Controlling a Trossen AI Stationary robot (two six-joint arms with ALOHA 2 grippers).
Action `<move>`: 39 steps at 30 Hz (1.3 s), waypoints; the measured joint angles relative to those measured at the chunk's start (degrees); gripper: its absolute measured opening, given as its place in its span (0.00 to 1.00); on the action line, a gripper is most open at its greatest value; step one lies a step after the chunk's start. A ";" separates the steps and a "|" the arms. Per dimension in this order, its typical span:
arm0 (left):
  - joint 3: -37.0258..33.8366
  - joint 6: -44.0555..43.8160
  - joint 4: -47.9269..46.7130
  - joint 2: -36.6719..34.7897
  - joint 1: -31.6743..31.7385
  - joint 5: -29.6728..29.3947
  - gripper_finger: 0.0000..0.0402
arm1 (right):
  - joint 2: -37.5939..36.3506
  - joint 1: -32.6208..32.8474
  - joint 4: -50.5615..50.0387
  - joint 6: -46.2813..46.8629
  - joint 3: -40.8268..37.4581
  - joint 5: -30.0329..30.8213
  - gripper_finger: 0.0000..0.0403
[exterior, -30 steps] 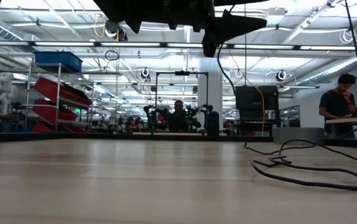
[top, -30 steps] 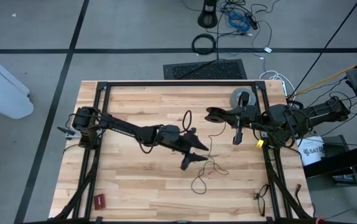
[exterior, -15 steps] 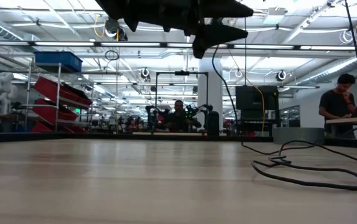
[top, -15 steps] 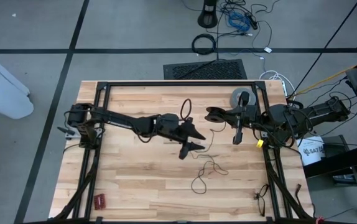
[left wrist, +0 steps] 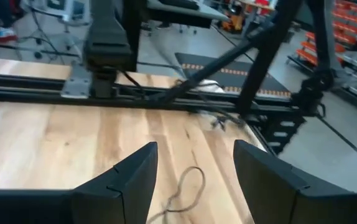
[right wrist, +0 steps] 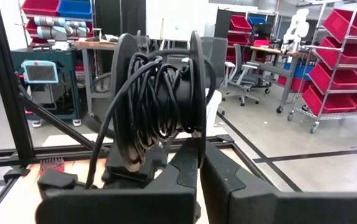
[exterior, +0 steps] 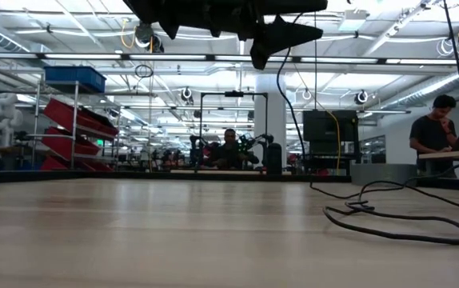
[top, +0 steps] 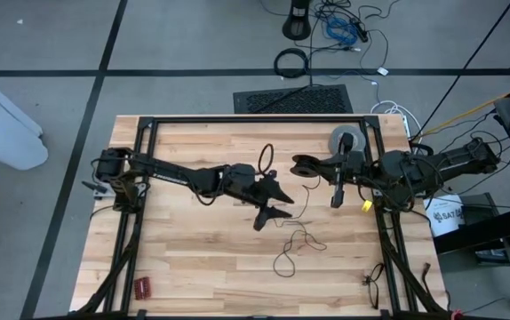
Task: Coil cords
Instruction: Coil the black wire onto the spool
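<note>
Surface: pale wooden slatted surface (top: 193, 258) inside a black metal frame (top: 255, 119).
Cord: the long, very thin black cord (top: 295, 242) lies in loose loops on the surface toward the right of centre; one strand rises from the pile to the spool. In the low view it shows as tangled curves on the surface (exterior: 389, 220) with a strand running up. In the left wrist view a loop of it (left wrist: 188, 186) lies on the wood beyond the fingers.
Spool: black plastic reel with two round flanges (right wrist: 160, 102), wound with black cord, held out in front of the right gripper; in the high view it sits above the surface right of centre (top: 306, 164).
Left gripper: (top: 271, 203) hovers over the middle of the surface, just beside the cord pile; its two dark fingers (left wrist: 129, 180) stand well apart with nothing between them.
Right gripper: (top: 337, 182) is above the right part of the surface, fingers closed on the rim of one of the spool's flanges.
Grey tape roll: (top: 347, 140) rests near the far right corner of the surface.
Room: a person (exterior: 437, 128) stands at a desk on the right of the low view.
</note>
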 joint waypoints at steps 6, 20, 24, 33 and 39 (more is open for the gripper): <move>0.05 -1.98 -0.40 -1.99 2.46 1.63 0.54 | 0.30 0.02 0.27 0.01 0.00 -0.02 0.00; 0.04 -4.74 -1.19 -1.93 -4.63 -0.98 0.54 | 0.30 0.00 1.02 -0.65 0.00 -0.02 0.00; 0.05 -1.78 -1.33 -1.47 -5.73 -5.98 0.54 | 0.30 0.00 1.49 -0.86 0.00 -0.02 0.00; 0.04 0.08 -1.65 -1.39 -7.43 -8.55 0.54 | 0.30 0.00 1.41 -1.10 0.00 0.00 0.00; 0.04 0.98 -2.97 0.60 -7.37 -10.51 0.54 | 0.30 0.00 1.42 -1.10 0.00 0.00 0.00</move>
